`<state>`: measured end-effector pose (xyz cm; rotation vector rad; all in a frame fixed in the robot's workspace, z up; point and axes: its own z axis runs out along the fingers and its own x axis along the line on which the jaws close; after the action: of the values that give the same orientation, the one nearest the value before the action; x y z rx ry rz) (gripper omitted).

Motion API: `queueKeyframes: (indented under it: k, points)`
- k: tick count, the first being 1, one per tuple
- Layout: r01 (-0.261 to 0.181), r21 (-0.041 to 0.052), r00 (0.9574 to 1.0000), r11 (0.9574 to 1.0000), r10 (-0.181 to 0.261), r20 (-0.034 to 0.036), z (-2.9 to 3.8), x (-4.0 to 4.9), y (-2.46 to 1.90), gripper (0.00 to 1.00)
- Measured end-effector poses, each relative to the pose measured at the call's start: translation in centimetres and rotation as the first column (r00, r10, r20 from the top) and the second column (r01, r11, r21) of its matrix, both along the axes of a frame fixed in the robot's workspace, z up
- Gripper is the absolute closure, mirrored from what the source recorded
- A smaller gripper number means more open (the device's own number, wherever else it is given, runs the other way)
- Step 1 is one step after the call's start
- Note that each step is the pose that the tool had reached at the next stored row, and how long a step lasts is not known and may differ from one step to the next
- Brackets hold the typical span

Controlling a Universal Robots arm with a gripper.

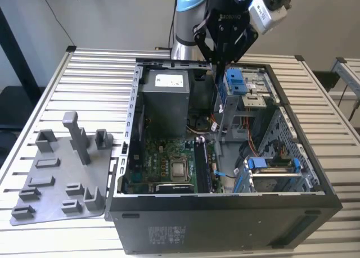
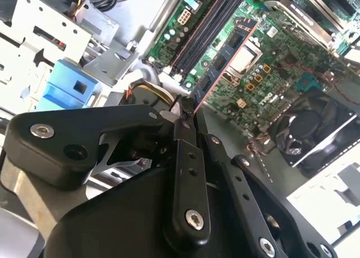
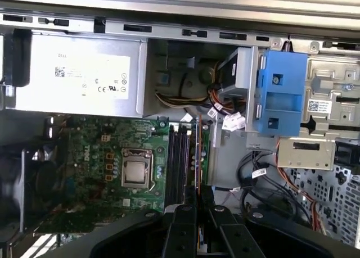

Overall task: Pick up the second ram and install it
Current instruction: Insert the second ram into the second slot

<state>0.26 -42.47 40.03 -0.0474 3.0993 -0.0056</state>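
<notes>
Second ram [image 2: 228,51] clamped edge-on in the closed gripper [image 2: 188,109], held above the motherboard's [image 3: 95,157] memory slots [image 3: 177,162]; power supply [image 3: 79,75] and blue drive bracket [image 3: 281,89] crowd nearby.

1. Tabletop [image 1: 95,72] under the case [image 1: 225,224]: ribbed bare metal, dull silver.
2. Case: sheet metal, matt black outside, bare grey inside.
3. Beside the case, at the exterior view's left: grey fixture [image 1: 84,176], matt plastic.
4. Over the case: pincer [image 2: 188,111], matt black, with shiny metal screw heads; second ram [image 2: 225,58], dark, smooth.
5. Inside the case: motherboard [image 3: 90,173], glossy green; drive latch [image 3: 281,89], smooth blue plastic.
</notes>
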Motion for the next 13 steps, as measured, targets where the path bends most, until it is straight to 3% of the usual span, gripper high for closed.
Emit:
queueKeyframes:
  k: [6, 13]
  points:
    - [0.039, 0.0001, 0.9992, 0.9992, -0.039, 0.0, -0.27, 0.02, 0.0, 0.86]
    - [0.042, -0.0004, 0.9991, 0.9991, -0.042, 0.0001, -0.73, 0.02, 0.0, 0.86]
